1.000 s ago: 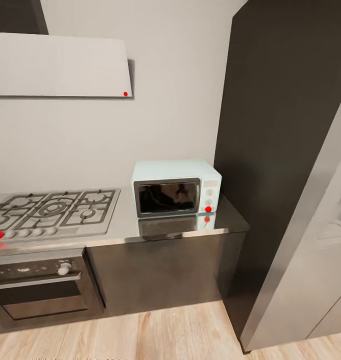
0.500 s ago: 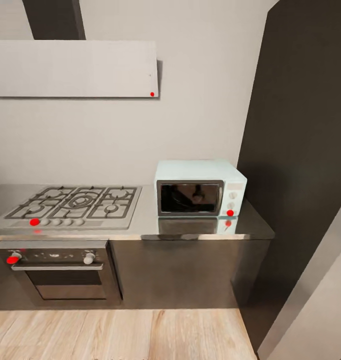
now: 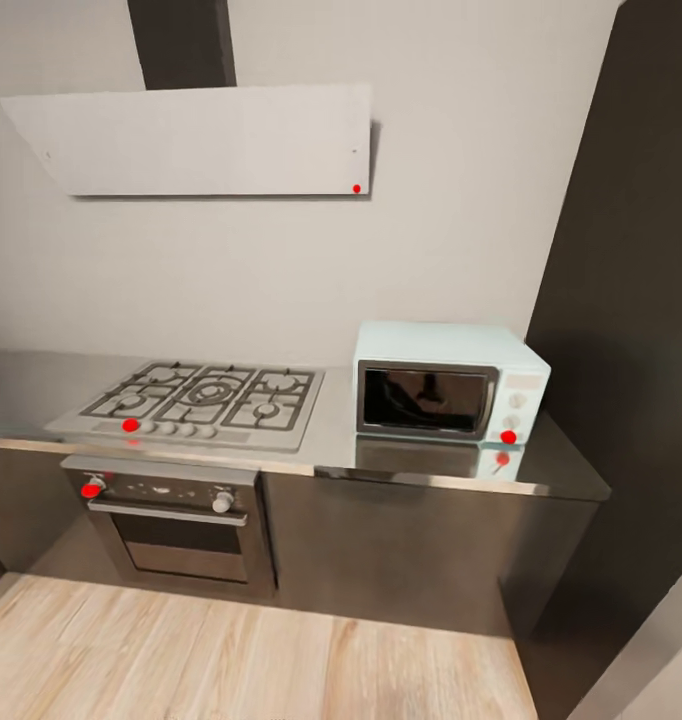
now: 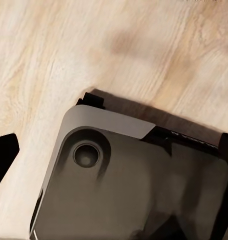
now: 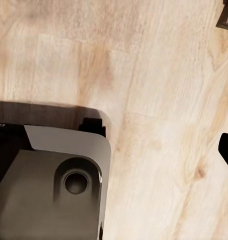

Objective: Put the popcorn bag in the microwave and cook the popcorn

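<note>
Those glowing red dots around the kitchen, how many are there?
4: one on the white flat hood's lower right corner, one on the steel gas hob's front left, one on the dark oven's left knob, one on the mint-white microwave's lower right. Others may be hidden.

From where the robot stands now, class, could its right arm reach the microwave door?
Probably not yet. The microwave sits far back on the countertop, with open wooden floor before the cabinets, and the right wrist camera looks down at floor beside the robot's base.

Glare hides the inside of the pale mint-white boxy microwave (image 3: 449, 380); the picture edge cuts the grey brushed-steel countertop (image 3: 21, 385).
</note>
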`<state>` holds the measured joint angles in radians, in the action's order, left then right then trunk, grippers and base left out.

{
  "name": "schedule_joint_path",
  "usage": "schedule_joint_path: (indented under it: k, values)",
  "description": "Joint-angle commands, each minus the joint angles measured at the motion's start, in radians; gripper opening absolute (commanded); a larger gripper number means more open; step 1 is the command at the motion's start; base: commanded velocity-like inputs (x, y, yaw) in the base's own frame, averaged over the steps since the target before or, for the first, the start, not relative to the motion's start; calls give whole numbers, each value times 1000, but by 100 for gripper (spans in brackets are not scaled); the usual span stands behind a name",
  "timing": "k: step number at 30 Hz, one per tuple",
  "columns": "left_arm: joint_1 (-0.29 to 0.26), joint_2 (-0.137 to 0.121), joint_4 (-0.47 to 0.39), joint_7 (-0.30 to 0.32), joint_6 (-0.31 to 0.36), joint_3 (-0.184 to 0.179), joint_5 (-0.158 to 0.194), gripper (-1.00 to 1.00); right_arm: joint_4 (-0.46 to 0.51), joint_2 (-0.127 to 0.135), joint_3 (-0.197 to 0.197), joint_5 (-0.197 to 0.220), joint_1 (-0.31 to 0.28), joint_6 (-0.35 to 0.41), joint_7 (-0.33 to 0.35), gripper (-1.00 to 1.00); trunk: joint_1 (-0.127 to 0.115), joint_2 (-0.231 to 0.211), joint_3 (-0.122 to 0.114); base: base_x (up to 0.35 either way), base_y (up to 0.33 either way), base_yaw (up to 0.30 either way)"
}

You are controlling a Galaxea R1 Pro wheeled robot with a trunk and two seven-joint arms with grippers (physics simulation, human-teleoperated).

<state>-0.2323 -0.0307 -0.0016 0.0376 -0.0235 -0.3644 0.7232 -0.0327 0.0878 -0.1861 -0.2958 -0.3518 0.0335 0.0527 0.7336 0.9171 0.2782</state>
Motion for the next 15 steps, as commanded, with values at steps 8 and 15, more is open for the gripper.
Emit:
schedule_joint_path:
  k: [8,15]
  values:
    - [-1,0,1,4,-4,-8,11,100,-1,1,-9,-9,-1,3,3,100,0,1,1,0,0,156]
    - [-1,0,1,4,-4,-8,11,100,-1,0,-9,-5,20,-3,3,100,0,1,-1,0,0,-100]
